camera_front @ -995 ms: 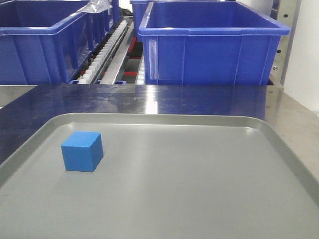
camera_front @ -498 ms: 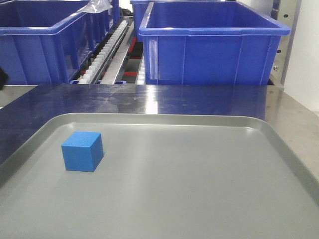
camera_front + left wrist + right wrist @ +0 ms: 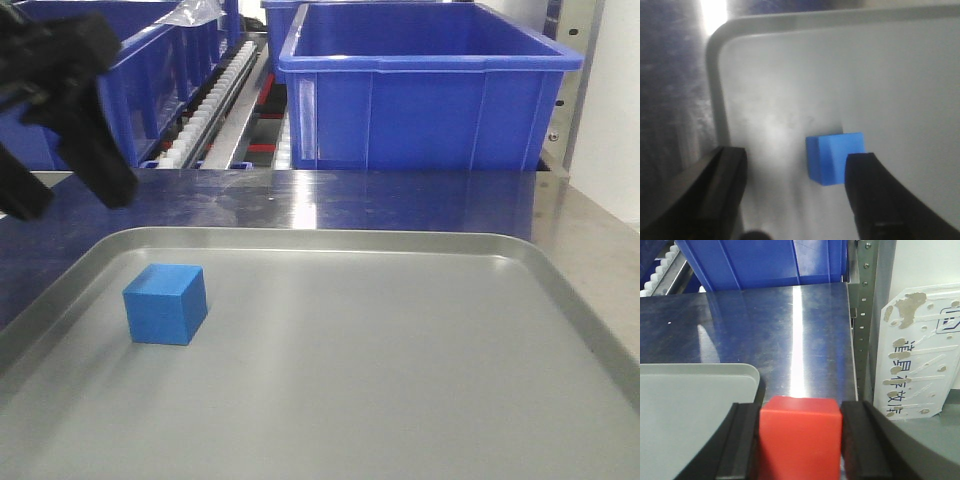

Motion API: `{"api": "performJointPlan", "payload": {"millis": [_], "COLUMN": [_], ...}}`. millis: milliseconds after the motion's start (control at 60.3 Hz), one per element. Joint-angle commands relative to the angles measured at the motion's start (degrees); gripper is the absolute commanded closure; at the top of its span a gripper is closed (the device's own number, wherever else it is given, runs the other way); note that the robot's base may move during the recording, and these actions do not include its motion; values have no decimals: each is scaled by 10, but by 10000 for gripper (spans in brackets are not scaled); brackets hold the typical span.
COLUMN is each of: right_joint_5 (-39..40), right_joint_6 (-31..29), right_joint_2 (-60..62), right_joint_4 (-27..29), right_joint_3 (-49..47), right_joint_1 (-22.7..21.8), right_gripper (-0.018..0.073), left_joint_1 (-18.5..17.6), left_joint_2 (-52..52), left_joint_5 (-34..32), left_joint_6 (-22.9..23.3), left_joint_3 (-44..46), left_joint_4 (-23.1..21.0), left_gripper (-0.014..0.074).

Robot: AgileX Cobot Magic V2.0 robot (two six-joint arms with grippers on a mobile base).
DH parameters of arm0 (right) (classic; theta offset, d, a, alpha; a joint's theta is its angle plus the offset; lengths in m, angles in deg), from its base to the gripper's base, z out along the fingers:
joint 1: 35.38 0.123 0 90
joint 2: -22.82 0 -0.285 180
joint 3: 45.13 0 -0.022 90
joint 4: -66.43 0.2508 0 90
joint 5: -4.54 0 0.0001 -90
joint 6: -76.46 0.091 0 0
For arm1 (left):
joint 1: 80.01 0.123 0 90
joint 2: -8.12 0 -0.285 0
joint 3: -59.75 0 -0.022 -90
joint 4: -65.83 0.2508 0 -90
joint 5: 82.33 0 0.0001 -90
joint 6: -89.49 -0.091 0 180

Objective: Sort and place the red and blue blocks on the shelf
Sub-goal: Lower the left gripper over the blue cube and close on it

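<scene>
The blue block sits on the grey tray near its left side. My left gripper is open and hangs above the tray's far left corner, apart from the block. In the left wrist view the blue block lies between the open jaws of the left gripper, close to the right finger. My right gripper is shut on the red block, over the tray's right corner and the brushed steel surface. The shelf's white roller tracks run behind.
Two large blue bins stand on the shelf, one at the back left and one at the back right. A perforated steel post and a white labelled panel are to the right of my right gripper.
My left gripper has come into the front view from the left and now hangs over the tray's far left corner. The blue block has not moved.
</scene>
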Motion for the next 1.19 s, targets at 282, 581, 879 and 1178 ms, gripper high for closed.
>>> {"api": "performJointPlan", "payload": {"millis": [282,581,879,1178], "right_joint_5": [50,50,50,50], "right_joint_6": [-2,-2,-2,-2], "right_joint_2": [-2,-2,-2,-2], "right_joint_4": [-3,-3,-3,-3], "right_joint_3": [-17,-17,-17,-17], "right_joint_1": [-3,-3,-3,-3], "right_gripper": [501,501,501,501], "left_joint_1": [-59,-85,-85,-85], "left_joint_2": [-49,-78,-98,-102], "left_joint_5": [-76,-100,-100,-94], "left_joint_6": [37,45,55,68], "left_joint_3": [21,21,21,21], "left_joint_4": [-4,-3,1,1], "left_gripper": [115,115,115,134]}}
